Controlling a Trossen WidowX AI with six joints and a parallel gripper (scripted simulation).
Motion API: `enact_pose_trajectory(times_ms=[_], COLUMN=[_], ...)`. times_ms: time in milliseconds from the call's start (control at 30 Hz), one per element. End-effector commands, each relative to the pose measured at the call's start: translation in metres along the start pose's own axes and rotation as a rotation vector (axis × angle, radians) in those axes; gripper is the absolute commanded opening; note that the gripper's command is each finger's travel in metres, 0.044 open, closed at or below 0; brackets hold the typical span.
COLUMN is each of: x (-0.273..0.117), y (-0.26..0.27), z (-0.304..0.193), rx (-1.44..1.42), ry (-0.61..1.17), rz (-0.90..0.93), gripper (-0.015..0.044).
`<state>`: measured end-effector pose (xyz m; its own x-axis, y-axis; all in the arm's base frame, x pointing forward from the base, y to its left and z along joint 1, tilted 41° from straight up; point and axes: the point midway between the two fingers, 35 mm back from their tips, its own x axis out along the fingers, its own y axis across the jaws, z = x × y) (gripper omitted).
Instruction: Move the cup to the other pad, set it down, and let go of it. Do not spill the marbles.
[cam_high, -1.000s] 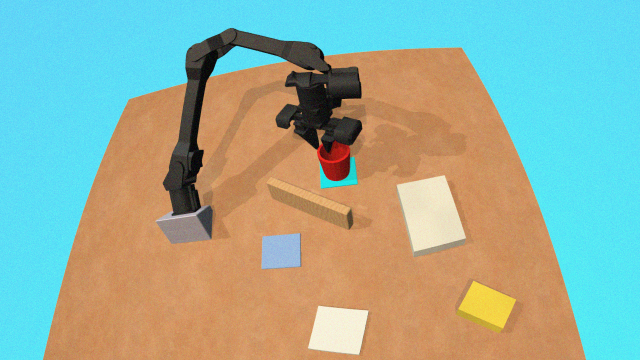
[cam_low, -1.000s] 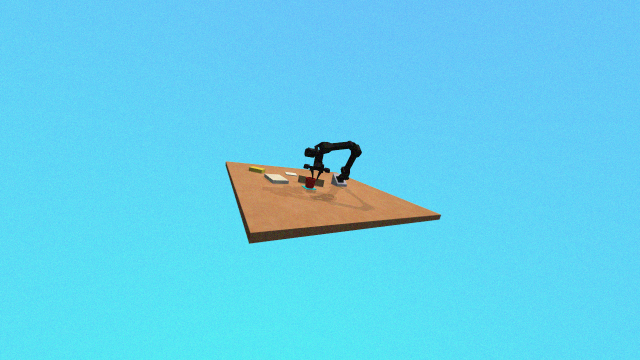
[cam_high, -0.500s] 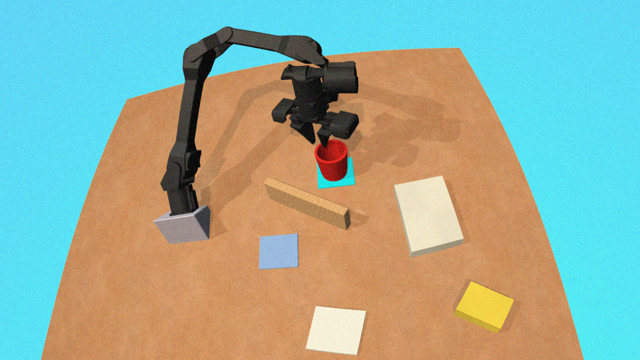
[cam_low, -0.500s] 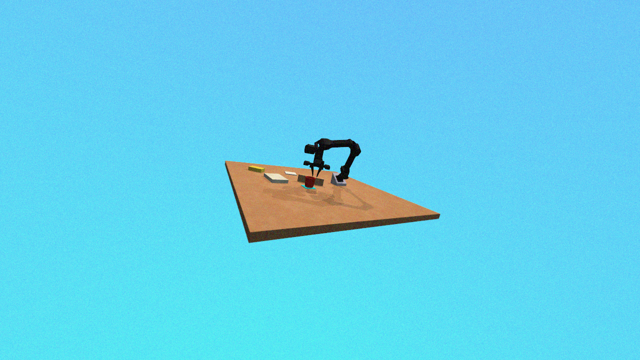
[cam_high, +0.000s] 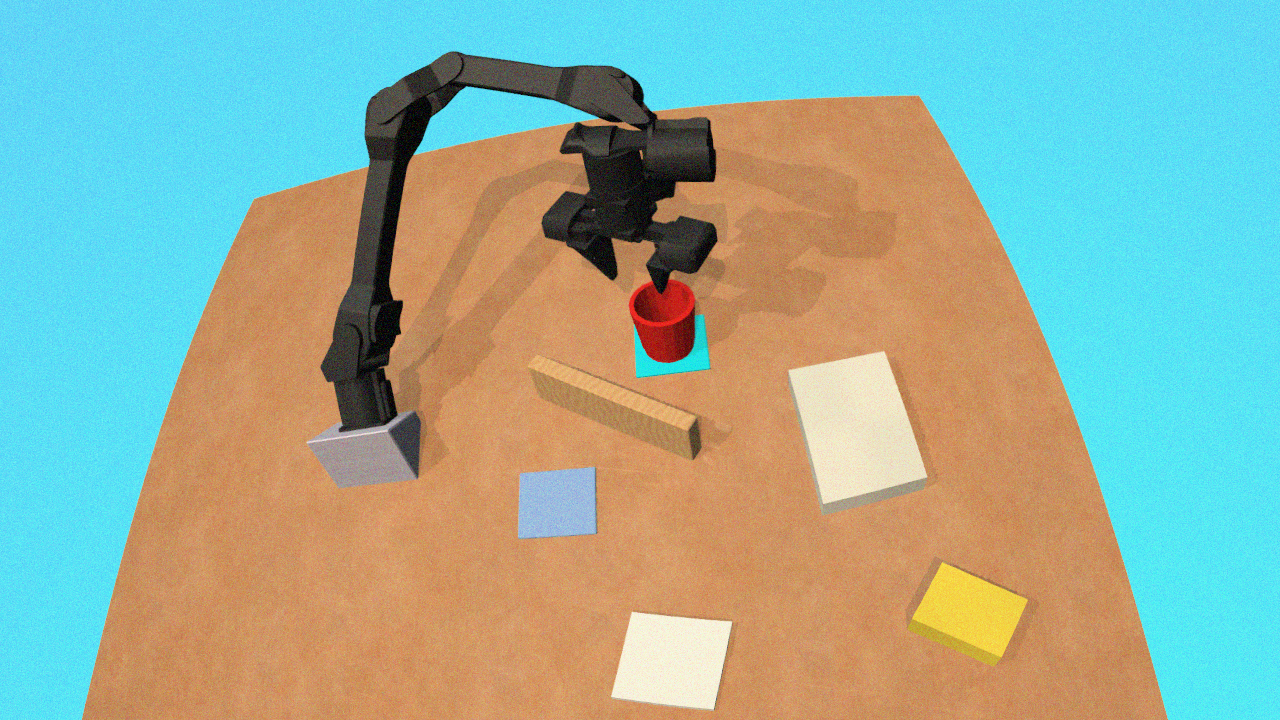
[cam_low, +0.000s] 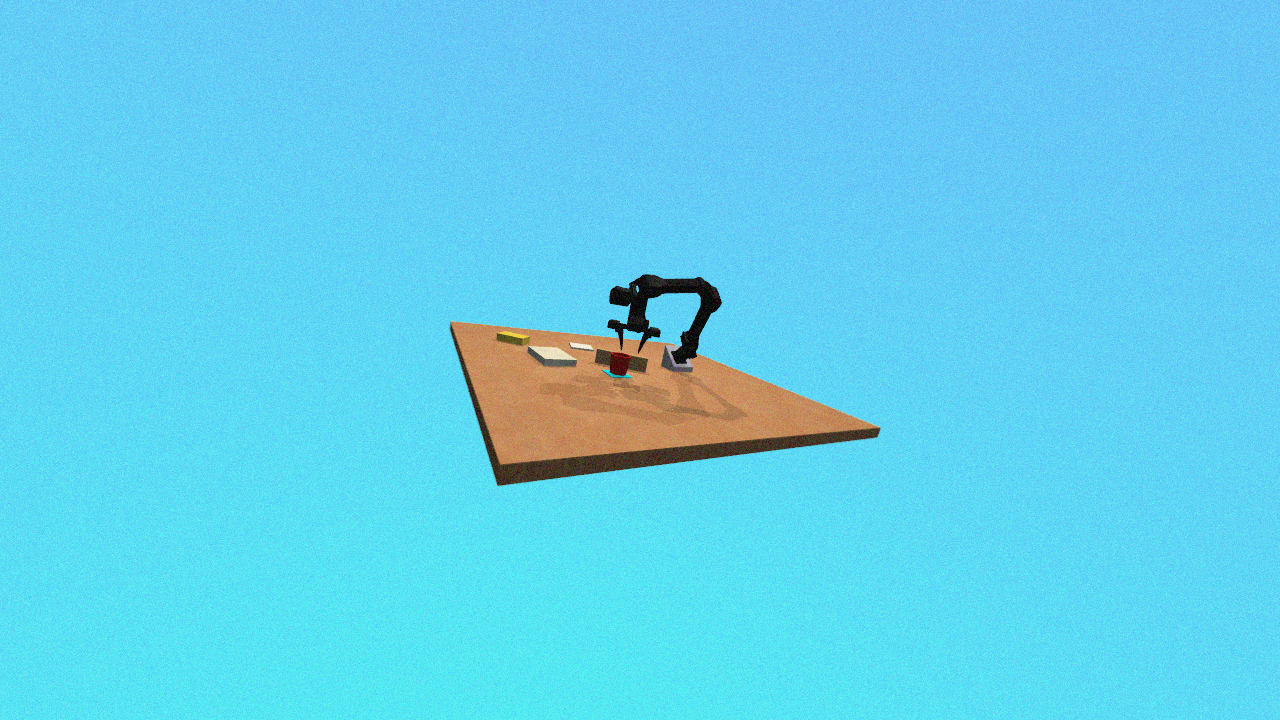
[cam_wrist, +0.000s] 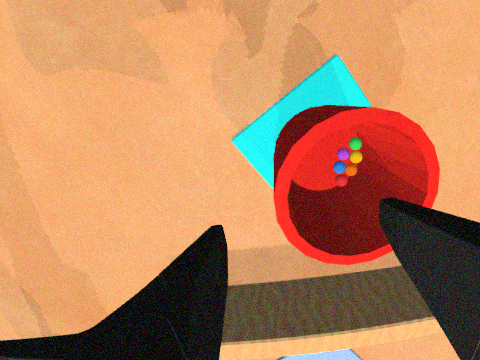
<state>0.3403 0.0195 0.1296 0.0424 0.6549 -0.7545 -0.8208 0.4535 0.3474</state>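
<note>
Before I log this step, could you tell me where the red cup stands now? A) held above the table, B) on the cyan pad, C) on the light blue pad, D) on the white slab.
B: the cup stands upright on the cyan pad, and the hand is open above its rim.
</note>
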Motion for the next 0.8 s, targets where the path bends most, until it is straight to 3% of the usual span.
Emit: enact_pose_trajectory(times_ms=[0, 67, 767], x=[-0.001, -0.005, -0.063], y=[0.000, -0.001, -0.001], z=[0.000, 0.000, 0.002], rx=[0.002, 0.004, 0.044], ry=[0.000, -0.001, -0.010], rz=[-0.001, -0.002, -0.019], gripper=[0.0390, 0.0440, 0.0440])
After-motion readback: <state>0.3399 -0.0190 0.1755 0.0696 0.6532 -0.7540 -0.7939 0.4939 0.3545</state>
